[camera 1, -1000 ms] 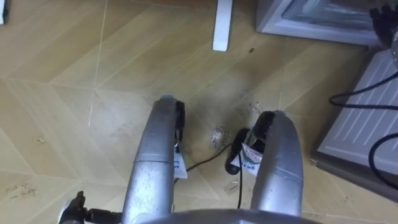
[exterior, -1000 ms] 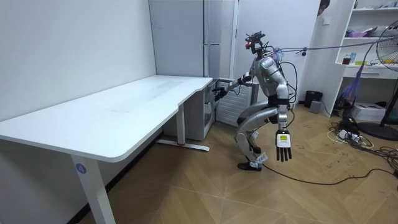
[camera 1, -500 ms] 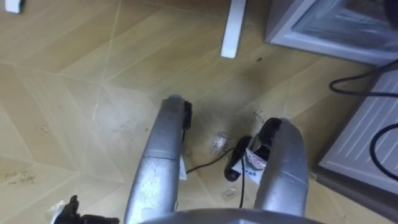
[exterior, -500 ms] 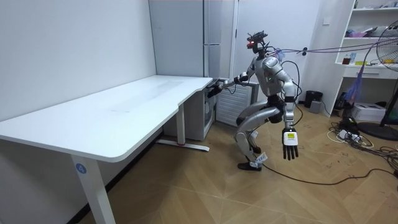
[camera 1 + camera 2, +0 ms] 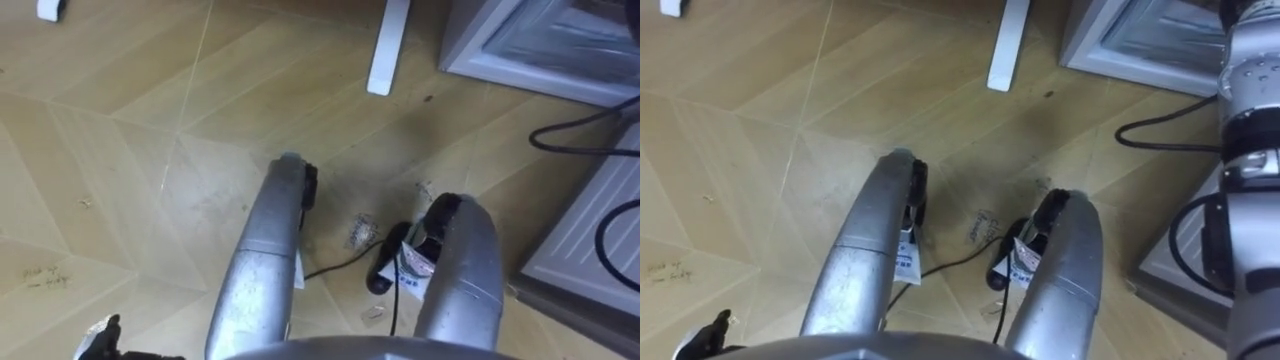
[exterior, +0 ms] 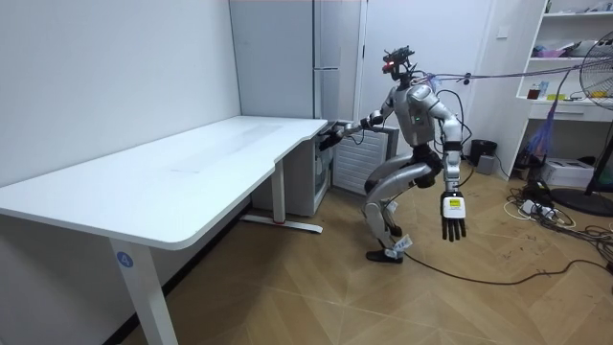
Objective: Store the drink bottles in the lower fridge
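We are standing with knees bent on the wooden floor [image 5: 120,150], at the end of the white worktop [image 6: 192,163] and close to the lower fridge [image 5: 530,40], which is the lower part of the tall grey fridge [image 6: 326,48]. We are reaching our right hand [image 6: 330,138] out toward the open lower fridge. We cannot tell how its fingers are set or whether it is carrying a drink. Our left hand [image 6: 452,217] is hanging at our side, fingers straight and holding nothing.
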You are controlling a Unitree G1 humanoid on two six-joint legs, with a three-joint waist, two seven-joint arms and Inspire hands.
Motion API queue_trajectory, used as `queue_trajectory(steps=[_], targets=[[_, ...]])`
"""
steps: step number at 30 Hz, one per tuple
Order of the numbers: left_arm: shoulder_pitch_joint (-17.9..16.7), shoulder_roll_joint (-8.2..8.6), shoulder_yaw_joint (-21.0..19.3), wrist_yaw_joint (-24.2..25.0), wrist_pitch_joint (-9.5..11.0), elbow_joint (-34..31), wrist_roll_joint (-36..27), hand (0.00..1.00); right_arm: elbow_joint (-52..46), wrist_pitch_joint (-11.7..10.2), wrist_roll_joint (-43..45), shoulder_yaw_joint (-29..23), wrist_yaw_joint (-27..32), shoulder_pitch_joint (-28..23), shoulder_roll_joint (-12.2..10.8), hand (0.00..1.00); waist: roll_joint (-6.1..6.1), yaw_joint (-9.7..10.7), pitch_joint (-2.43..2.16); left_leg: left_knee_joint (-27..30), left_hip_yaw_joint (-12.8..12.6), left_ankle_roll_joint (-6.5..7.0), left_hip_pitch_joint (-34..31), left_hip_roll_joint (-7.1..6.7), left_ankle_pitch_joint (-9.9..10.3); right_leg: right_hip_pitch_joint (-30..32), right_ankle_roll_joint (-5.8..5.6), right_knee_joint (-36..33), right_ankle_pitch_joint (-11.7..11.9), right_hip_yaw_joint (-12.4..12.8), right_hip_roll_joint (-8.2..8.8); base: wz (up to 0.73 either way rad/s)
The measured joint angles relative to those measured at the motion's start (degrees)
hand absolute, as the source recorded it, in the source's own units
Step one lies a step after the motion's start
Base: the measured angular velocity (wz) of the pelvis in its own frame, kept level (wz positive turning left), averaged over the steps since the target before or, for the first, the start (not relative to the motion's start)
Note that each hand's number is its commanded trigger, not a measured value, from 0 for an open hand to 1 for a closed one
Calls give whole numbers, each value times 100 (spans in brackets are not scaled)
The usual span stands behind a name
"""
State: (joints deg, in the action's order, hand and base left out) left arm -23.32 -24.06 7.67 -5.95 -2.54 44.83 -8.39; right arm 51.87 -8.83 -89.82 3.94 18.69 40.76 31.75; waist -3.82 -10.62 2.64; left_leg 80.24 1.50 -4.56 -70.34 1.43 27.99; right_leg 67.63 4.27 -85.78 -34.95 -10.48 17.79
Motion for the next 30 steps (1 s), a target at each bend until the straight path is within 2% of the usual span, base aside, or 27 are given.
queue_trajectory(steps=[4, 7, 10, 12, 14, 15, 18, 19, 21, 25, 27, 30], targets=[[-31, -6, 129, -13, 2, -10, -2, 0, 347, 36, 32, 128, -358, -152, 55, 0, -11, -12, 7, -265, 72, -13, 253, -3, -45, -333, 4, 279, 13, -158, 1, 11], [-56, -5, 202, 17, 10, -39, -1, 0, 690, 189, 332, 159, -812, -297, 86, 0, -73, -11, 35, -551, 102, 18, 497, 1, -95, -629, 29, 597, 97, -266, -30, 4], [-53, -4, 158, 174, 12, 96, -1, 0, 1131, 398, 657, 165, -1411, -561, 128, 0, -124, -36, 33, -885, 127, 35, 861, 29, -116, -1063, -64, 1023, 168, -386, -115, 2], [-53, -8, 128, 219, 8, 171, -8, 0, 1413, 576, 912, 167, -1825, -876, 221, 0, -179, -33, 30, -1200, 135, 76, 1185, 8, -145, -1433, -181, 1402, 231, -461, -189, 8], [-54, -30, 33, 255, 17, 189, 2, 0, 1729, 735, 1045, 165, -2109, -1031, 320, 0, -240, -5, 33, -1403, 133, 107, 1405, -13, -162, -1699, -251, 1649, 267, -524, -193, 6], [-53, -39, -84, 266, 23, 208, 21, 0, 1918, 788, 1270, 164, -2274, -1135, 362, 0, -320, 22, 17, -1561, 130, 123, 1547, -35, -174, -1833, -299, 1821, 295, -542, -197, 6], [-2, -64, -98, 323, 59, 344, 12, 0, 2443, 984, 2005, 160, -2771, -1197, 524, 0, -382, 150, -10, -1886, 121, 169, 1906, -11, -201, -2236, -416, 2289, 416, -598, -293, -4], [29, -65, -99, 340, 66, 400, 20, 0, 2477, 1004, 2206, 159, -2842, -1243, 577, 0, -376, 169, -12, -1942, 122, 185, 1976, 2, -211, -2327, -434, 2397, 452, -608, -325, -12], [112, -92, -144, 423, 54, 537, 61, 0, 2618, 1015, 3032, 163, -3091, -1440, 697, 0, -351, 264, -17, -2170, 125, 217, 2341, 35, -227, -2743, -543, 2777, 572, -632, -439, -10], [445, -103, -149, 445, 60, 775, 59, 0, 2624, 1025, 4260, 391, -3323, -1796, 714, 0, -254, 234, -33, -2548, 17, 239, 2835, 210, -223, -3238, -575, 3335, 808, -645, -639, -23], [669, -47, -128, 448, 97, 993, 45, 0, 2620, 1120, 4738, 439, -3503, -2109, 705, 0, -142, 226, -50, -2865, -31, 280, 3222, 224, -250, -3567, -615, 3656, 948, -606, -707, -14], [764, 85, -128, 437, 99, 1139, 64, 0, 2600, 1237, 5275, 438, -3518, -2396, 662, 0, -68, 250, -89, -3357, -241, 304, 3721, 213, -389, -3902, -634, 4010, 1076, -481, -711, -19]])
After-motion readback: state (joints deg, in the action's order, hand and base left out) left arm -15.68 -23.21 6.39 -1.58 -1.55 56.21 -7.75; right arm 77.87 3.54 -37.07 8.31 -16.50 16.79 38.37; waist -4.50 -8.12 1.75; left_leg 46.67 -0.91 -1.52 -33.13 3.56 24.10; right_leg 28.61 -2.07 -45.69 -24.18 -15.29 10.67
